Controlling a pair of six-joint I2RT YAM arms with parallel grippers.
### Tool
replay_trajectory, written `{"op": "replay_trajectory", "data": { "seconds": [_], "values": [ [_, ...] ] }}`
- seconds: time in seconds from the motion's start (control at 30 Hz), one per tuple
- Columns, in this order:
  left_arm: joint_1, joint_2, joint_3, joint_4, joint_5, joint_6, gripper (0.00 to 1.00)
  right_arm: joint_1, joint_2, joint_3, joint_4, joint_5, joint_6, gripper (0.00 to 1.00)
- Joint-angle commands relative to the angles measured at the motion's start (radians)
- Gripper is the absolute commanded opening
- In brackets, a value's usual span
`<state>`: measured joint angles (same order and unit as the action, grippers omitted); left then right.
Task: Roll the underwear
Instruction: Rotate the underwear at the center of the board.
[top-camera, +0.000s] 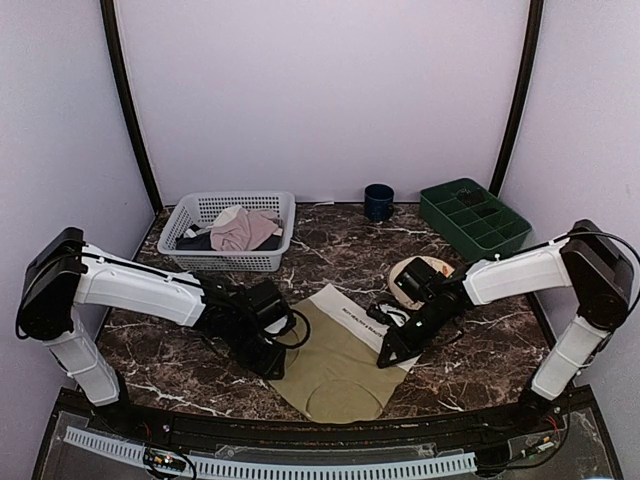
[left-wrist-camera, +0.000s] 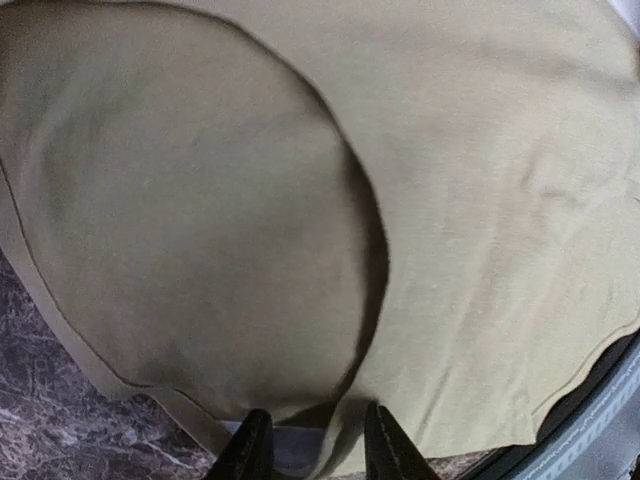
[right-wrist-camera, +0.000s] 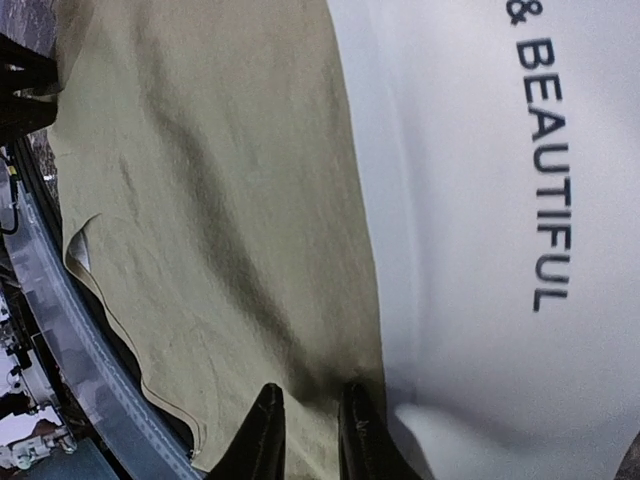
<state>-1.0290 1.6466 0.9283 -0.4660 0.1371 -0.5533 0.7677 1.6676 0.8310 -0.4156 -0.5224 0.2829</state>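
Observation:
The olive-khaki underwear (top-camera: 335, 365) lies spread flat on the marble table, its cream waistband (top-camera: 365, 322) with dark lettering along the upper right side. My left gripper (top-camera: 272, 358) is at the cloth's left edge; in the left wrist view (left-wrist-camera: 315, 452) its fingers are part open at the olive cloth (left-wrist-camera: 480, 200). My right gripper (top-camera: 388, 352) is at the right end beside the waistband; in the right wrist view (right-wrist-camera: 308, 432) its fingers are slightly open at the olive cloth (right-wrist-camera: 200, 180) just next to the waistband (right-wrist-camera: 470, 250).
A white basket (top-camera: 230, 262) at the back left holds a pale pink garment (top-camera: 245, 228) and a dark grey one (top-camera: 196, 241). A blue mug (top-camera: 378, 202) and a green compartment tray (top-camera: 475, 215) stand at the back. A round plate (top-camera: 412, 272) sits behind my right arm.

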Motion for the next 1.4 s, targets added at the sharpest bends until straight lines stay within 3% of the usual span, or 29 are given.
{"op": "replay_trajectory", "data": {
  "seconds": [0.0, 0.2, 0.4, 0.6, 0.8, 1.03, 1.2, 1.37],
  "values": [
    [0.061, 0.077, 0.012, -0.040, -0.060, 0.046, 0.32, 0.025, -0.105, -0.050, 0.011, -0.040, 0.111, 0.23],
    [0.210, 0.201, 0.145, -0.128, -0.162, 0.223, 0.28, 0.021, -0.167, 0.045, -0.028, 0.015, 0.113, 0.33],
    [0.253, 0.183, 0.304, -0.217, -0.248, 0.345, 0.38, 0.016, -0.052, 0.145, -0.042, 0.052, 0.048, 0.33],
    [0.251, 0.011, 0.241, -0.228, -0.164, 0.291, 0.42, 0.016, 0.116, 0.257, -0.026, 0.054, -0.012, 0.30],
    [0.224, -0.178, 0.092, -0.102, 0.010, 0.212, 0.46, 0.011, 0.248, 0.364, -0.060, 0.129, -0.028, 0.24],
    [0.081, -0.156, 0.043, -0.072, 0.020, 0.157, 0.45, -0.030, 0.189, 0.159, -0.069, 0.226, 0.007, 0.16],
    [-0.006, -0.091, 0.058, -0.022, 0.028, 0.133, 0.44, -0.005, 0.079, 0.007, -0.009, 0.162, 0.058, 0.16],
    [-0.058, -0.015, 0.062, 0.055, 0.058, 0.109, 0.44, 0.034, -0.022, -0.041, 0.042, 0.134, 0.156, 0.20]
  ]
}}
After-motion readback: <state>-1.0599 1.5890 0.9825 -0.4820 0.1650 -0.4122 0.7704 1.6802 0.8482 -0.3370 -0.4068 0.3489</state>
